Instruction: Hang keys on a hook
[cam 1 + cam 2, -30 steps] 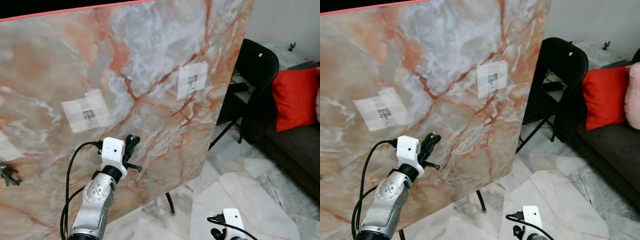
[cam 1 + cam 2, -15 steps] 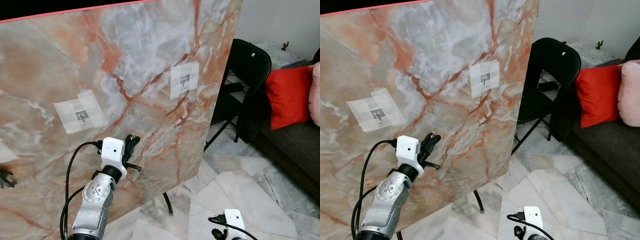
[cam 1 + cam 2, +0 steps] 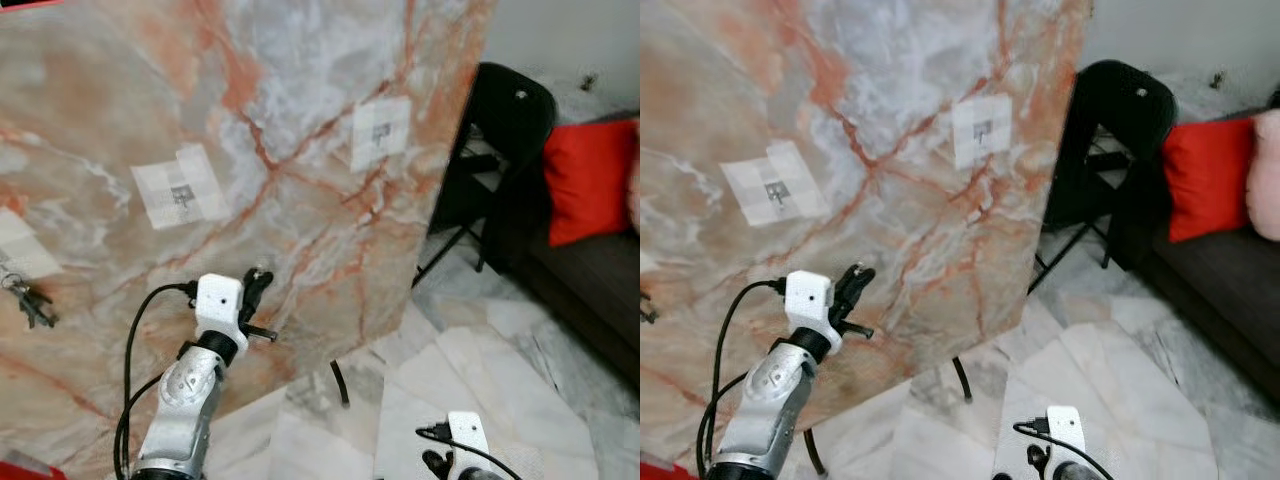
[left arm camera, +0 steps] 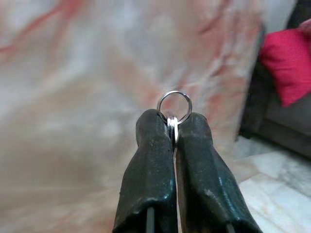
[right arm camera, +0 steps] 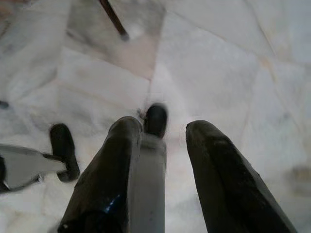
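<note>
While my left tool [image 4: 173, 127] pinches the key ring [image 4: 174, 106] tight and the right tool [image 5: 163, 145] hangs open, I hold the loop in front of the panel, not yet in line with a hook [image 3: 182, 193].

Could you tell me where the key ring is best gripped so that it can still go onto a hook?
Grip it as the left gripper does now: pinch the ring at its near edge, from behind, flat between the fingers. That leaves most of the open loop sticking out past the fingertips, free to slip over a hook.
</note>
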`<state>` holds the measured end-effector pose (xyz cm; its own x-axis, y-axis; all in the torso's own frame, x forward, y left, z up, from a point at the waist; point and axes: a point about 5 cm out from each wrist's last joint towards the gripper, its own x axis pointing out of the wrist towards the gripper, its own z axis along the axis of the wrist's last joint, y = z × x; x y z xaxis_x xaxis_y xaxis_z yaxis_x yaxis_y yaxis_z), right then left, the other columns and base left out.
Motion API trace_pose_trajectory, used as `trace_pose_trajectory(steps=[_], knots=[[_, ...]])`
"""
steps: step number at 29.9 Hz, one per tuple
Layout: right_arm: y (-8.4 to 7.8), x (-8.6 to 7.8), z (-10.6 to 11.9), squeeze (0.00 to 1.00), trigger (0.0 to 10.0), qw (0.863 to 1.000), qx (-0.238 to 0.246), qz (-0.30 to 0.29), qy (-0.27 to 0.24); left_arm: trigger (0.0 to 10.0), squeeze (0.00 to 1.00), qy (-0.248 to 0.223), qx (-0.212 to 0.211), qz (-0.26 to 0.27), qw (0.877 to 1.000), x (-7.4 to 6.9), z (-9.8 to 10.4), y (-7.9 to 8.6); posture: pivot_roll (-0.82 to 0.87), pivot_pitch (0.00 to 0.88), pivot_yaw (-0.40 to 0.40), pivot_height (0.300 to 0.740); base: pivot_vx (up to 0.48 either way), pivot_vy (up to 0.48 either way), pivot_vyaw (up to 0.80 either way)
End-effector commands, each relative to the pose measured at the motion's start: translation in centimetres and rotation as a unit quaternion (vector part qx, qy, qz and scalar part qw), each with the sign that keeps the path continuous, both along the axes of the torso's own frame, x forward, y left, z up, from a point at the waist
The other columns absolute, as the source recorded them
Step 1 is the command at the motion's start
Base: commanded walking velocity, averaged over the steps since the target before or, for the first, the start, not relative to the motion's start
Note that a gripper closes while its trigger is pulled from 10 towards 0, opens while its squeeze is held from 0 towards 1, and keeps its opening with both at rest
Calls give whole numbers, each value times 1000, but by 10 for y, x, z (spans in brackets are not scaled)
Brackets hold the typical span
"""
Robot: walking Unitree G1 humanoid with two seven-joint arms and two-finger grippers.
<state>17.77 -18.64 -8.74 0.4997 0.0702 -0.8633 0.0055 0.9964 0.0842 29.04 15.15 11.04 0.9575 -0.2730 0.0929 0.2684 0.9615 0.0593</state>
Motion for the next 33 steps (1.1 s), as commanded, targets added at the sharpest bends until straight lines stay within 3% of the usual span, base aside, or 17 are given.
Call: trace_pose_trajectory(steps=[1,12,17,33], knots=[[-4,4,2,0,10000,1000,-6,-1,-2,10000,0,-4,-5,-1,1000,-1,1,-2,19,32,-14,740,0,0,-775],[-3,4,2,0,10000,1000,-6,-2,-1,10000,0,1,-8,3,1000,0,1,0,19,33,-14,740,0,0,-766],[-3,4,2,0,10000,1000,-7,-4,-4,10000,0,4,-12,2,1000,0,1,0,22,32,-13,740,0,130,0],[-3,5,3,0,10000,1000,-5,-4,-7,10000,0,5,-9,3,1000,0,1,-1,23,34,-14,740,0,416,0]])
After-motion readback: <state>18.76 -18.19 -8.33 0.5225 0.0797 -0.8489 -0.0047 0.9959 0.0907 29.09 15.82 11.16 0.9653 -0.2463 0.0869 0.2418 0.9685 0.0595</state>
